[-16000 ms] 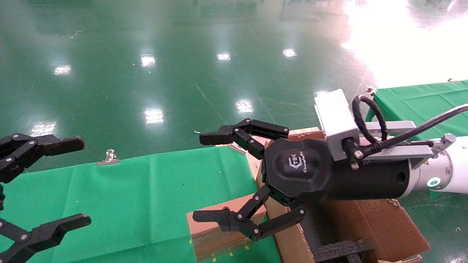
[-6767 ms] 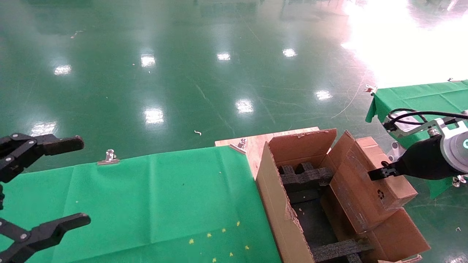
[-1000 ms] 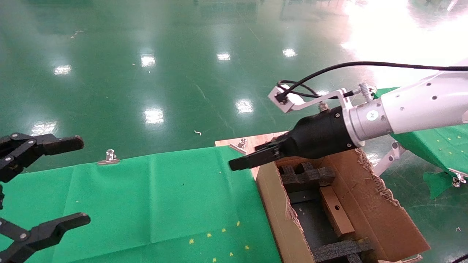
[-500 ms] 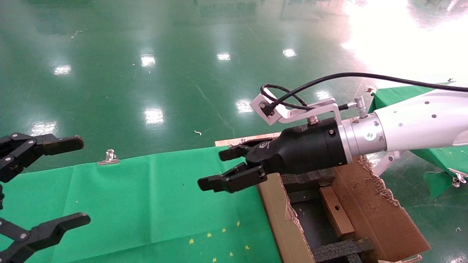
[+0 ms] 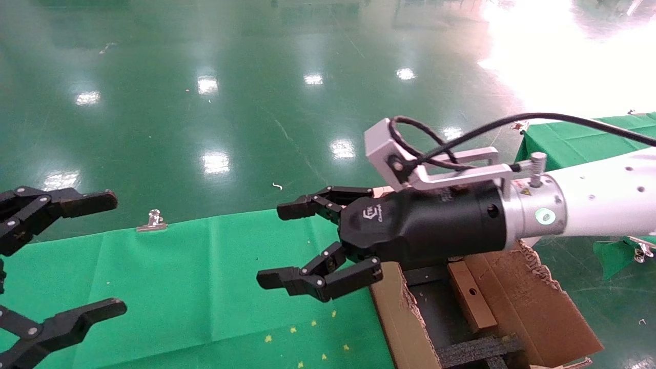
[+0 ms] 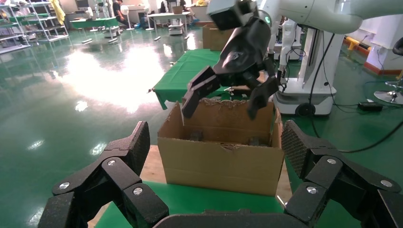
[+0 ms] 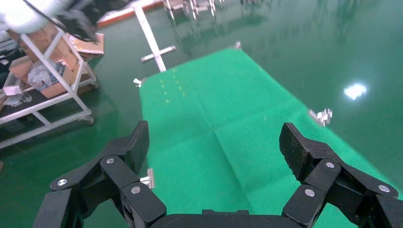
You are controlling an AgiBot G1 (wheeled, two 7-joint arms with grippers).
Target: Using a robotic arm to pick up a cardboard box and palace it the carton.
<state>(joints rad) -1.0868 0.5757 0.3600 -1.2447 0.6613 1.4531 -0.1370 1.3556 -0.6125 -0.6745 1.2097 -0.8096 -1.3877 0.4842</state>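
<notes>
right gripper (image 5: 279, 246) spread, empty, now over green cloth (image 5: 205, 277) | cardboard box (image 5: 470, 294) lies released inside carton (image 5: 533, 307) | placement looks done | left gripper (image 5: 66, 256) parked, spread

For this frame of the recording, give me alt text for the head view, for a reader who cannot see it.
The right gripper, open and empty on its white arm, hovers over the green-covered table beside the carton. The cardboard box stands inside the carton among black foam inserts. The left gripper, open, sits idle at the left edge.
</notes>
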